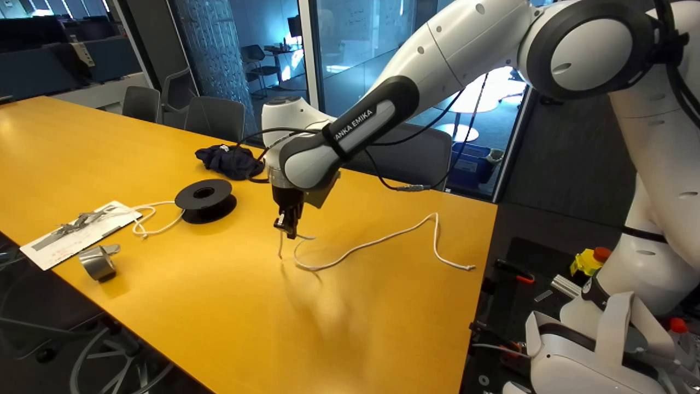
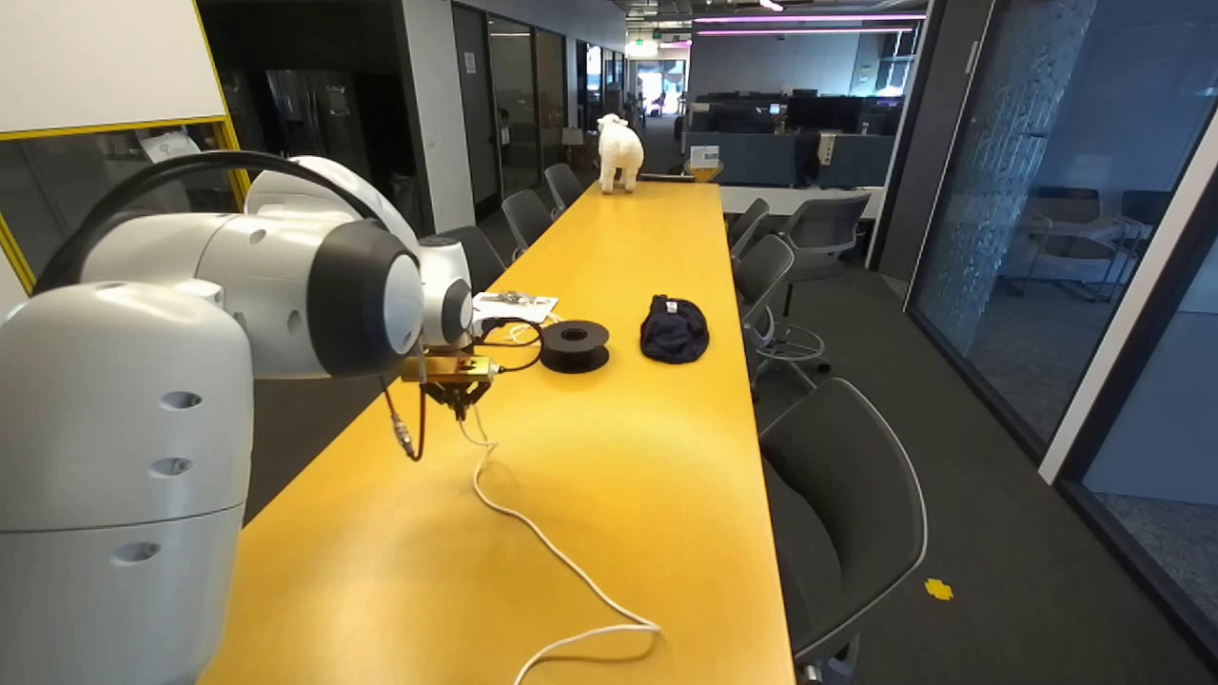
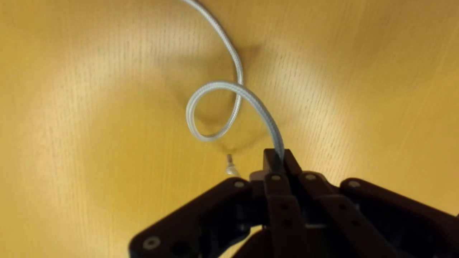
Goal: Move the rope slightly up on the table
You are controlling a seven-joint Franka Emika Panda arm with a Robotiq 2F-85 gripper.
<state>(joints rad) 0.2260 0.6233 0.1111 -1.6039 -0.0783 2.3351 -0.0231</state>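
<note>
The rope [image 1: 377, 241] is a thin whitish cord on the glossy yellow-orange table [image 1: 383, 317]. It runs in a loose wavy line towards the table's near end; it also shows in an exterior view [image 2: 572, 565]. My gripper [image 1: 287, 230] is shut on the rope near one end, a little above the table; it also shows in an exterior view [image 2: 461, 411]. In the wrist view, the rope [image 3: 239, 71] makes a small loop and rises between the closed fingertips [image 3: 279, 157]. A short knotted tail hangs below the gripper, partly hidden by a finger.
A black spool [image 1: 205, 200] stands farther along the table. A dark cloth cap [image 1: 229, 161] lies near one long edge. A flat white item [image 1: 49, 254], a white cord [image 1: 158, 232] and a silver tape roll [image 1: 98, 262] lie towards the opposite edge. Chairs [image 2: 847, 504] stand alongside.
</note>
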